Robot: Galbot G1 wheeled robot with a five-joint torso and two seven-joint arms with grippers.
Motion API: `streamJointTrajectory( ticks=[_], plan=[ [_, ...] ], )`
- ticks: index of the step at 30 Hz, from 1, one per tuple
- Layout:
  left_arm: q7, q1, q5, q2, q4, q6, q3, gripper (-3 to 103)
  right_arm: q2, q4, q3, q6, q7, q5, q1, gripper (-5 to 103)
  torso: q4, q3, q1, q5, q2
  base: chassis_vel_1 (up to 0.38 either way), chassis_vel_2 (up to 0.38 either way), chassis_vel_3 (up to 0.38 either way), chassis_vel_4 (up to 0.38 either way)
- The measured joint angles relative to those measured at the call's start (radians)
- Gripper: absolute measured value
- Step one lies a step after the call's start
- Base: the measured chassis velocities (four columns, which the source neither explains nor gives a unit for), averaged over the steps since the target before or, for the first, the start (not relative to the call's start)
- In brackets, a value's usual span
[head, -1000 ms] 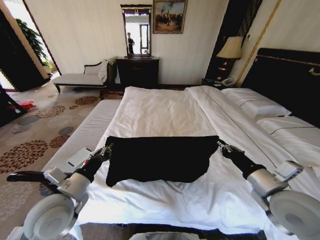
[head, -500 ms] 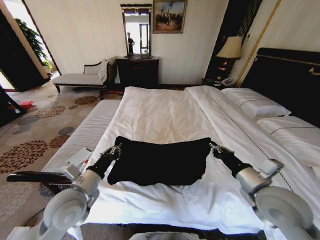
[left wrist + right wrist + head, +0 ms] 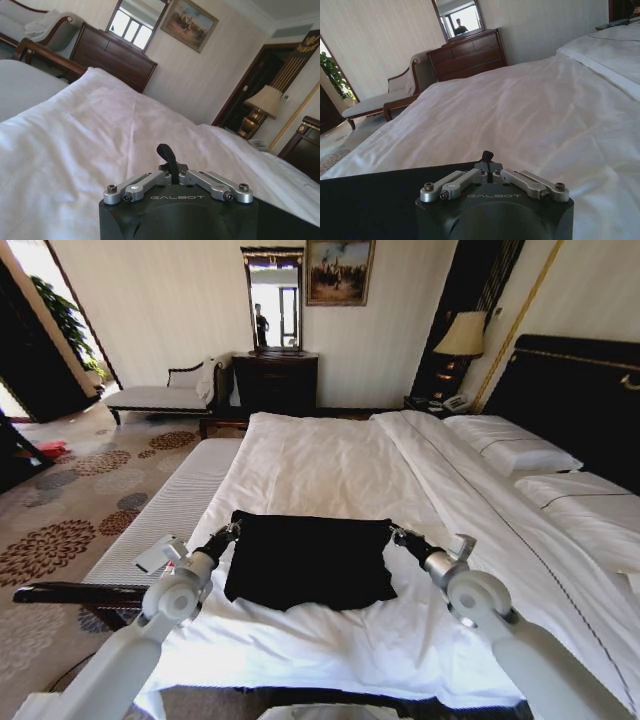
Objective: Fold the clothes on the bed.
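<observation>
Head view: both end effectors, left [image 3: 232,531] and right [image 3: 397,534], pinch the black T-shirt's [image 3: 308,560] far corners

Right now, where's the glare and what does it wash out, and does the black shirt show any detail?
Head view: daylight from the doorway blows out the upper left corner, the duvet stays readable, and the shirt is flat black with no folds or lettering visible. Left wrist view: the mirror glares. Right wrist view: the shirt is a featureless dark patch.

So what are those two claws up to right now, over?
Left claw and right claw shut on black T-shirt's far corners. Shirt being lowered over bed. Nothing in the way.
</observation>
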Motion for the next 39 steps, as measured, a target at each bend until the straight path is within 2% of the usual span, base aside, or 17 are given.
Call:
streamJointTrajectory(
  ticks=[1, 10, 23, 31, 39],
  plan=[
    [0.010, -0.033, 0.015, -0.017, 0.053, -0.003, 0.028, 1, 0.001, -0.040, -0.033, 0.007, -0.008, -0.006, 0.033, 0, -0.0001, 0.000, 0.000, -0.0001, 0.000, 0.000, 0.000, 0.000, 0.000],
    [0.038, -0.191, 0.058, -0.095, 0.262, -0.015, 0.158, 1, 0.055, -0.201, -0.162, 0.036, -0.031, -0.055, 0.158, 0, -0.0001, 0.000, 0.000, 0.0001, 0.000, 0.000, 0.000, 0.000, 0.000],
    [0.069, -0.384, 0.077, -0.150, 0.484, -0.024, 0.231, 1, 0.094, -0.423, -0.245, 0.071, -0.072, -0.079, 0.305, 0, 0.0000, 0.000, 0.000, 0.0001, 0.000, 0.000, 0.000, 0.000, 0.000],
    [0.085, -0.447, 0.110, -0.204, 0.620, -0.034, 0.259, 1, 0.120, -0.516, -0.303, 0.084, -0.085, -0.091, 0.403, 0, 0.0000, 0.000, 0.000, 0.0000, 0.000, 0.000, 0.000, 0.000, 0.000],
    [0.100, -0.475, 0.121, -0.221, 0.670, -0.041, 0.263, 1, 0.136, -0.560, -0.320, 0.099, -0.093, -0.101, 0.436, 0, -0.0003, 0.000, 0.000, 0.0000, 0.000, 0.000, 0.000, 0.000, 0.000]
  ],
)
